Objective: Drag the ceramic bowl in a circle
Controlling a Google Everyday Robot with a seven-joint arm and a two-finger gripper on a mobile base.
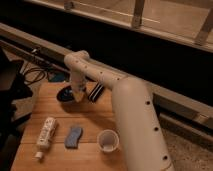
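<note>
The ceramic bowl (65, 94) is dark and glossy and sits near the far left edge of the wooden table (95, 120). My white arm reaches over from the right, bends at the far side and comes down on the bowl. My gripper (79, 96) is at the bowl's right rim, touching or just inside it. The gripper's tip is visible against the dark bowl.
A small white cup (108, 141) stands at the front right of the table. A blue sponge (73, 136) and a white tube (45, 135) lie at the front left. A black striped object (96, 92) lies just right of the bowl. A dark chair (11, 85) and cables (35, 75) are to the left.
</note>
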